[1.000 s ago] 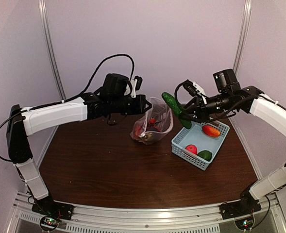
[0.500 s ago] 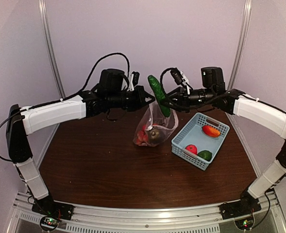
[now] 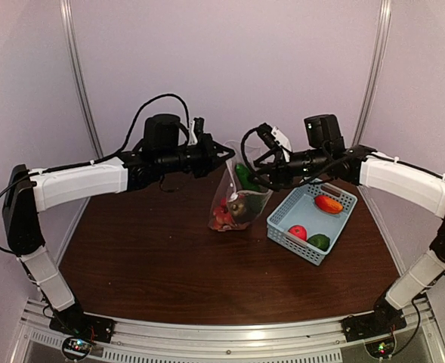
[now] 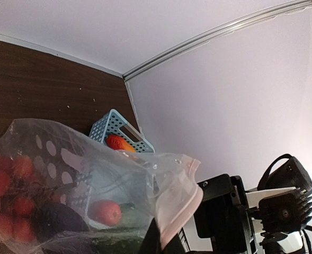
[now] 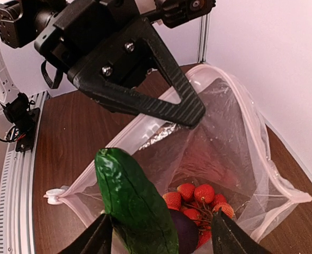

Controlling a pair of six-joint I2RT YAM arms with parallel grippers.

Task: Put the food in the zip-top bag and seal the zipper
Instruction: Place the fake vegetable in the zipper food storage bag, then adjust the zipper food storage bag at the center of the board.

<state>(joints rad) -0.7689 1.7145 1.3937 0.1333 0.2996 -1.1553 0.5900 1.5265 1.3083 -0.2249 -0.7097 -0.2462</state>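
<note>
In the open bag (image 5: 235,137), cucumber (image 5: 132,196) sits released by right gripper (image 5: 161,238).

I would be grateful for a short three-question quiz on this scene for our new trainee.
1. True or false: the right claw grips the green cucumber at the mouth of the zip-top bag.
2. How many pieces of food lie in the light-blue basket? A one, B three, C five.
3. Which claw holds the bag's rim?

Key: 1 false. 2 B: the orange-red piece, red tomato and green lump. 3 the left claw.
</note>
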